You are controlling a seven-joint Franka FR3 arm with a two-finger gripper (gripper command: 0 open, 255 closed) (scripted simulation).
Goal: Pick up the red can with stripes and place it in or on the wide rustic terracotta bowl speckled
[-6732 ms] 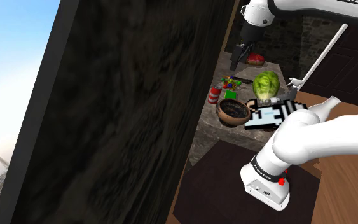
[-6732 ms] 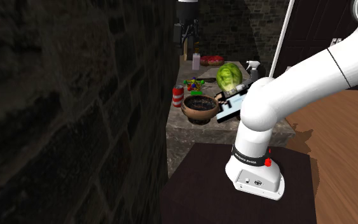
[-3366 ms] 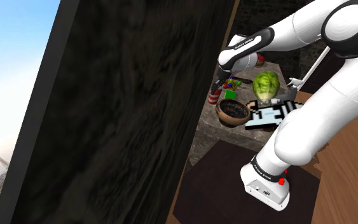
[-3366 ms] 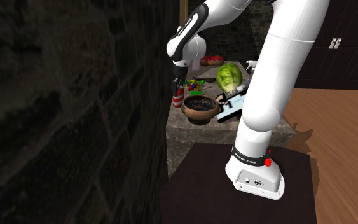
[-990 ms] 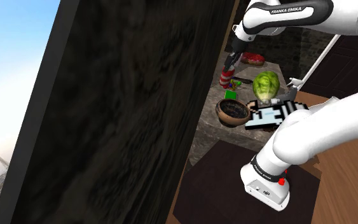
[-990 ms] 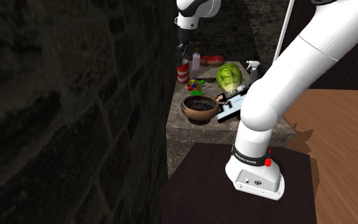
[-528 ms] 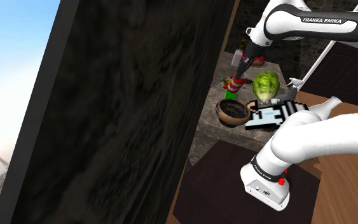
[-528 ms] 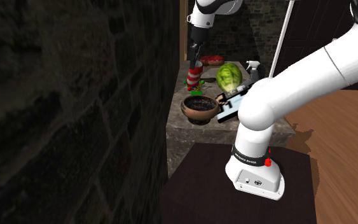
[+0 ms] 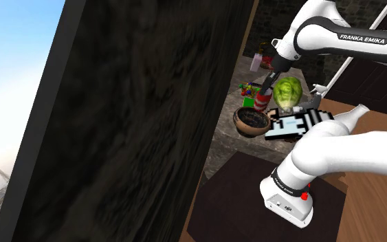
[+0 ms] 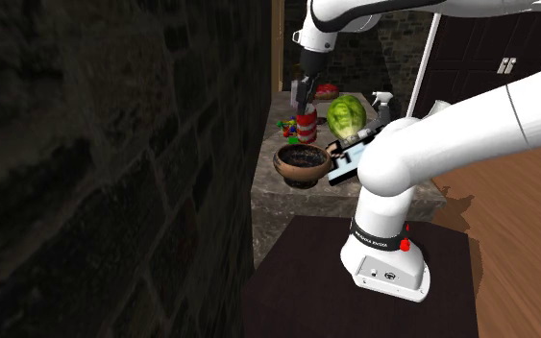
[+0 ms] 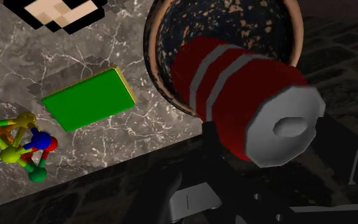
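Compared to half a second back, the gripper [image 10: 304, 108] is carrying the red can [image 11: 241, 102] closer over the round speckled brown bowl [image 11: 151, 38]. Jaws are clamping the smooth grey-striped cylinder. It's hanging roughly upright above the marbled counter [image 11: 95, 57], grey cap facing the hand, other end down.

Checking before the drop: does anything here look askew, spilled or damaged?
Nothing stands out. The red striped can is clasped in the end effector, in the air over the speckled brown bowl, and nothing is spilled.
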